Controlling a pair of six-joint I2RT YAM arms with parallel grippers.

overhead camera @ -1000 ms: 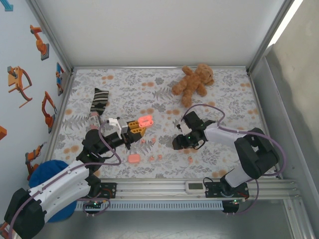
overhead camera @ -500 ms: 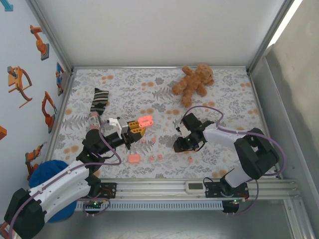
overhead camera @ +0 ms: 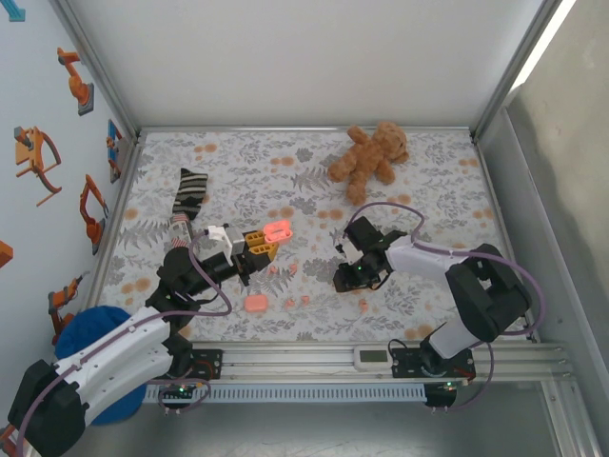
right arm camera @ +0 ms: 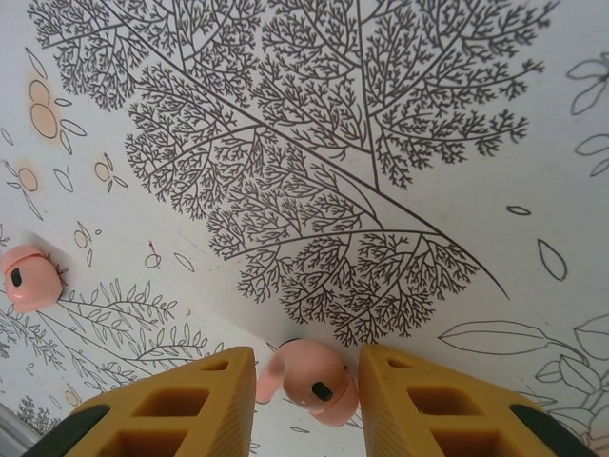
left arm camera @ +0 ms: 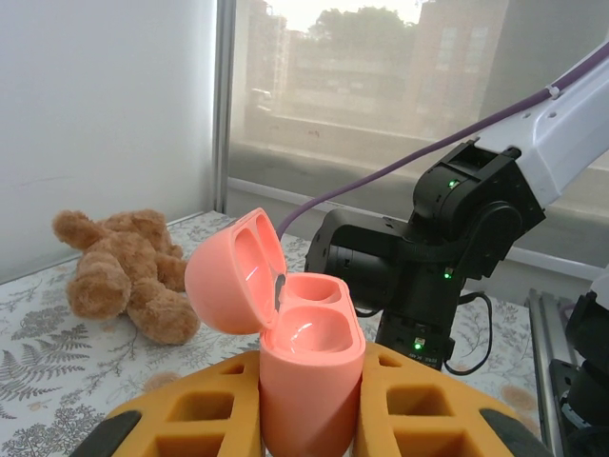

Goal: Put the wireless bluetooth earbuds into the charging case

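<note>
left gripper (overhead camera: 257,244) aloft, clamping open case (left arm camera: 309,354), right gripper (overhead camera: 345,280) low, astride earbud (right arm camera: 309,379)

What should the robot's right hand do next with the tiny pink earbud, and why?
Probably squeeze shut on the earbud. The right gripper has a finger on either side of it on the cloth, though a firm pinch isn't clear, and the left gripper holds the charging case open, ready.

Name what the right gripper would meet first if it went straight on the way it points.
Probably the tiny salmon-pink plastic earbud lying between the yellow fingers of the right gripper, then the floral cloth beneath it.
</note>
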